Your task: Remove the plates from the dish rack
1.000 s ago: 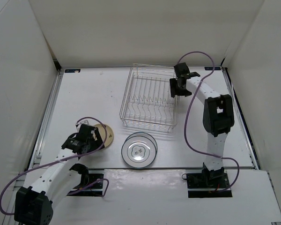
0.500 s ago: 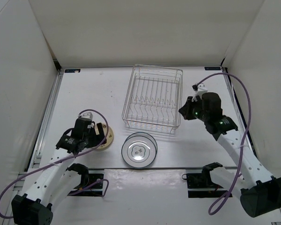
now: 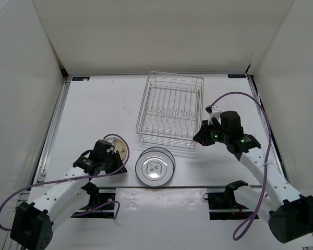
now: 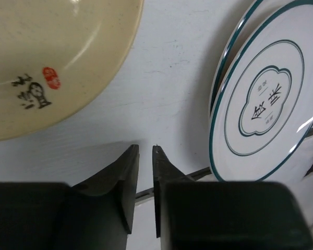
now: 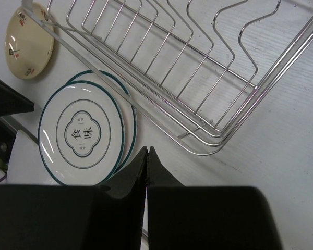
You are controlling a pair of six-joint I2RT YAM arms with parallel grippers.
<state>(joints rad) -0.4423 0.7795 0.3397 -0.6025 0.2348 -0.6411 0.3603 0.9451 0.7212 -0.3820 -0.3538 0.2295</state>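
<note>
The silver wire dish rack stands at the back centre with no plates in it. Two white plates with dark rims lie stacked in front of it. A tan plate lies flat to their left. My left gripper hovers over bare table between the tan plate and the stack, fingers a narrow slit apart and holding nothing. My right gripper is shut and empty, off the rack's near right corner.
White walls enclose the table on three sides. A raised strip runs along the near edge by the arm bases. Purple cables loop from both arms.
The right arm drew back from the rack's far right side to its near right corner and shut. The left gripper slid off the tan plate toward the stack, and its jaws narrowed.
</note>
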